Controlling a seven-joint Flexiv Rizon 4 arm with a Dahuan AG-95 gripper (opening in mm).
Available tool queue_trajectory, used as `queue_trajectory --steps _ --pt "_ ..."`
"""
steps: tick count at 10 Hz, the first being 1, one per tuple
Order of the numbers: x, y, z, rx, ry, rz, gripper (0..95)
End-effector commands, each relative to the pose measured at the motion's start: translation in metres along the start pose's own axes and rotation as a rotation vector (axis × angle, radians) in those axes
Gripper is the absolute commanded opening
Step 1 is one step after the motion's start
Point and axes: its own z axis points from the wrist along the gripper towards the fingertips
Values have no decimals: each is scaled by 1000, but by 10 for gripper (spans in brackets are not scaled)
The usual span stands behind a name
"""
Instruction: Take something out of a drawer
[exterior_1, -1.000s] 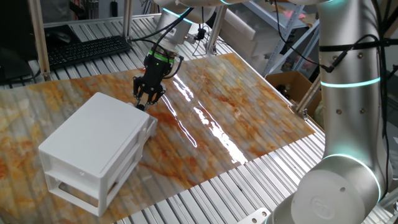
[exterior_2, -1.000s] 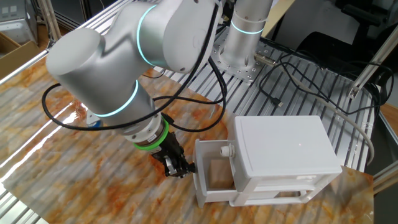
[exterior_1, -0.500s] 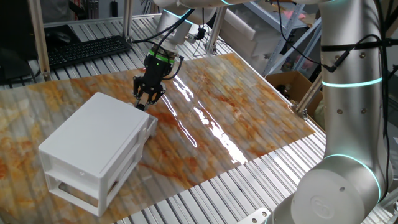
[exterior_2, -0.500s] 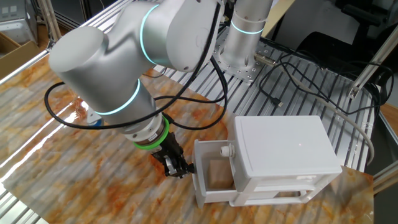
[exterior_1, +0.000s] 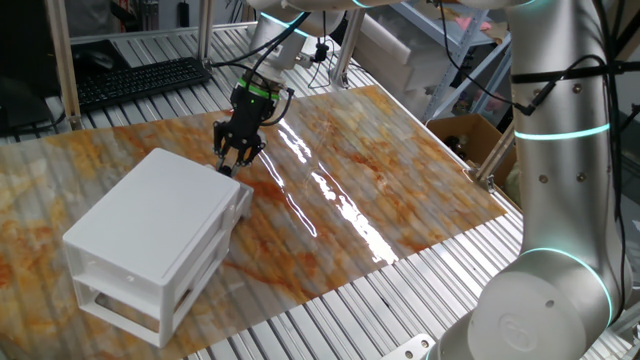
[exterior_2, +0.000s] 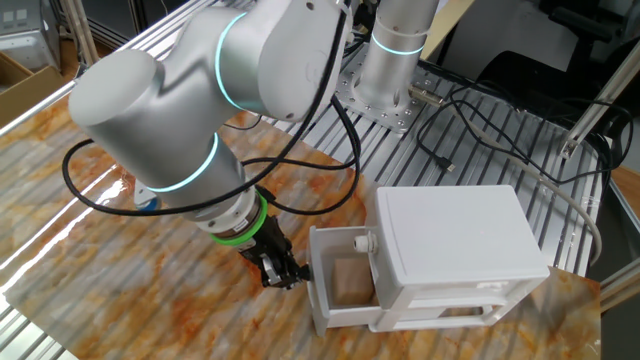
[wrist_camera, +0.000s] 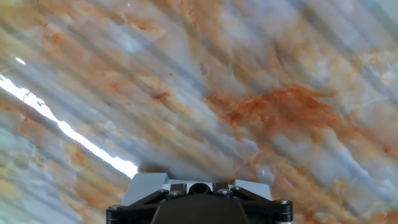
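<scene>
The white cabinet (exterior_2: 455, 245) lies on the marbled table; it also shows in the one fixed view (exterior_1: 150, 235). Its drawer (exterior_2: 322, 300) is pulled out toward the arm. The small tan wooden block (exterior_2: 350, 282) lies inside the drawer. My gripper (exterior_2: 278, 274) is at the drawer's front panel, fingers close together and touching it. In the one fixed view my gripper (exterior_1: 230, 162) points down at the cabinet's far end, and the drawer and block are hidden behind the cabinet. The hand view shows only the marbled mat and a white piece of the drawer front at the gripper base, with the fingertips showing at the bottom edge.
The orange-and-white marbled mat (exterior_1: 380, 190) covers the table, with slatted aluminium (exterior_1: 330, 320) around it. Cables (exterior_2: 470, 130) lie behind the cabinet. A keyboard (exterior_1: 130, 80) sits at the back and a cardboard box (exterior_1: 465, 135) at the right.
The gripper has moved slightly away from the cabinet, and the drawer has slid out a little further with it. The tan block shows more fully inside.
</scene>
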Motion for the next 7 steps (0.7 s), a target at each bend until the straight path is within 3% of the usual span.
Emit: queue_trajectory --steps 1,7 --pt "-4 2 -3 11 14 1 0" --pt "-8 3 -6 21 21 4 0"
